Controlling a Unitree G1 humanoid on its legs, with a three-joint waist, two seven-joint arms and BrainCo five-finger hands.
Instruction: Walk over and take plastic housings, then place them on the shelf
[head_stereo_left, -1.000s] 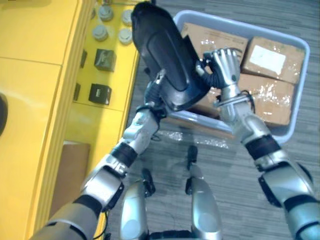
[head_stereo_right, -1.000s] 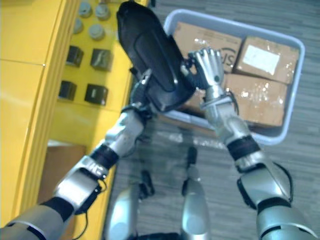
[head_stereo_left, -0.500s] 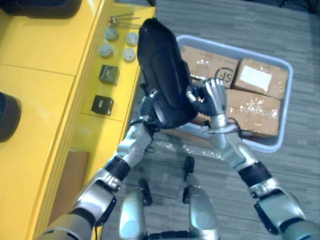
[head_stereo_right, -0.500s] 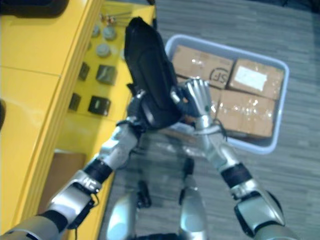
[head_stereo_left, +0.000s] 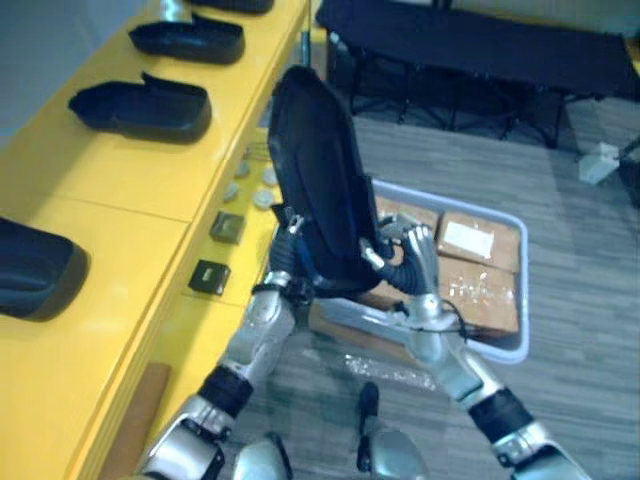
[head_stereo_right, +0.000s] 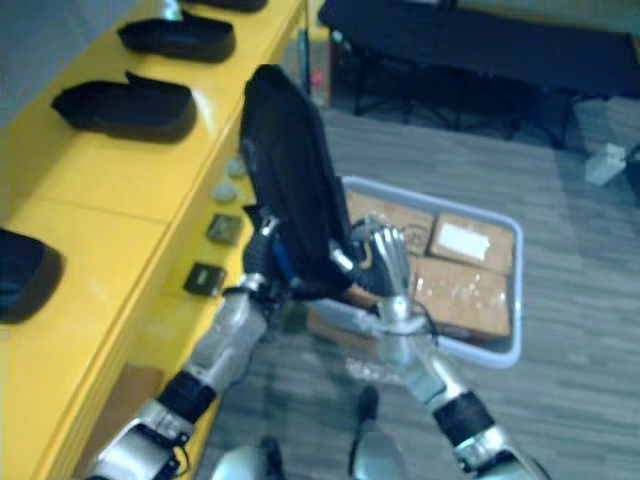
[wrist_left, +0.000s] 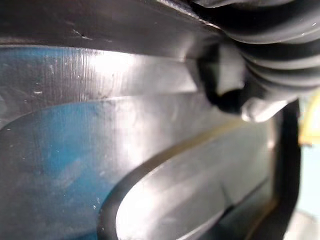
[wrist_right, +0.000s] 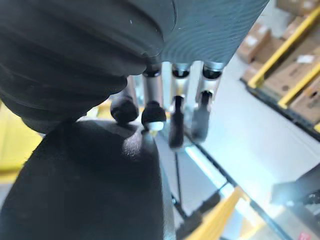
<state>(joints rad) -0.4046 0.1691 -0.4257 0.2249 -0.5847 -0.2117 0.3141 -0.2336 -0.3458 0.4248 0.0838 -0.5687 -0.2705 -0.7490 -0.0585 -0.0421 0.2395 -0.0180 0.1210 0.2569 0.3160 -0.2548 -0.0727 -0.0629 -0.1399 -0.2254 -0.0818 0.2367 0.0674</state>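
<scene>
A long yellow shelf (head_stereo_left: 120, 200) runs down the left side, over a grey floor (head_stereo_left: 580, 260). The robot holds one big black housing (head_stereo_left: 320, 180) up in the air, standing on end and leaning a bit, just beside the shelf's edge and above a bin (head_stereo_left: 505, 352). The right hand (head_stereo_left: 418, 265) is bent around one side of the housing, its thumb in front and its fingers behind. The left hand (head_stereo_left: 291, 255) is on the other side, tucked behind it, so I cannot tell how it is set. The housing looks stiff, smooth and light for its size, so it could slip. I think it is best squeezed from both sides near the low end. Three more housings (head_stereo_left: 140, 105) lie on top of the shelf, and a bit of a fourth shows at the far end. Lower down sit two small dark blocks (head_stereo_left: 207, 277) and a few grey caps (head_stereo_left: 258, 199), too small to count. The bin holds four boxes (head_stereo_left: 485, 295).
</scene>
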